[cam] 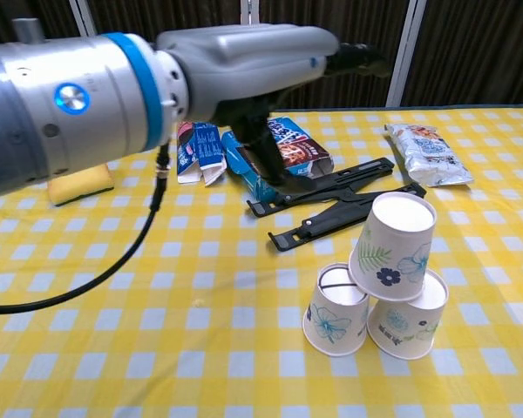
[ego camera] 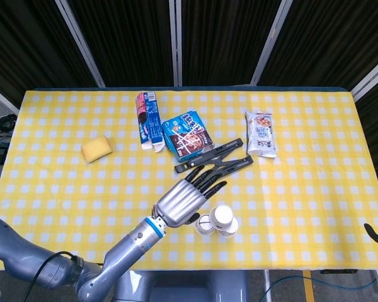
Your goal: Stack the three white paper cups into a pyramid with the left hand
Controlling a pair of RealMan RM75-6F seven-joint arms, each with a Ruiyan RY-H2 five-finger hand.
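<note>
Your yellow-and-white checked tablecloth point(ego camera: 315, 189) covers the table, with dark curtains behind it. Your left hand point(ego camera: 188, 196), smooth grey metal with dark fingers spread, holds nothing and hovers just left of the paper cups point(cam: 379, 283). The cups form a pyramid: two floral white ones upside down, touching, the third tilted on top. Beyond the cups lie a black folding stand point(ego camera: 215, 158), glossy snack packets and a yellow sponge point(ego camera: 96, 148). Only a dark sliver shows where your right hand would be; its state cannot be told.
</note>
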